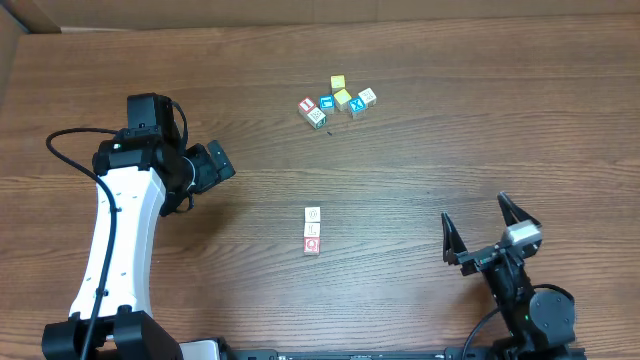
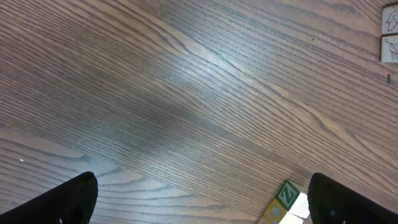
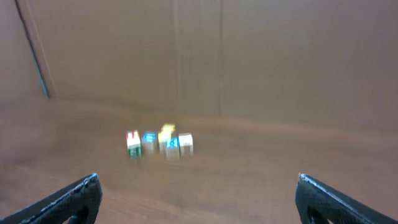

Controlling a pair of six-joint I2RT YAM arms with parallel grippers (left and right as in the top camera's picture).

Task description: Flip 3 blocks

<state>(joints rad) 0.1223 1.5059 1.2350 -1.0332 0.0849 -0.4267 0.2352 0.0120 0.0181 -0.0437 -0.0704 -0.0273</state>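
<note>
While the left gripper [image 1: 222, 160] hangs wide open holding nothing, the 3 blocks [image 1: 312, 230] sit in a touching column right of it; flips done: cannot tell; right gripper [image 1: 483, 232], further right, open too.

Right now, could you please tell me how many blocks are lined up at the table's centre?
3, in a touching column: pale block farthest, middle block, red block nearest. None seems hidden.

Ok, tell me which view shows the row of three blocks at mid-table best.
Overhead: the three blocks sit fully visible in a row. The left wrist view catches only part of the row at its bottom right; the right wrist view shows just the far cluster.
</note>
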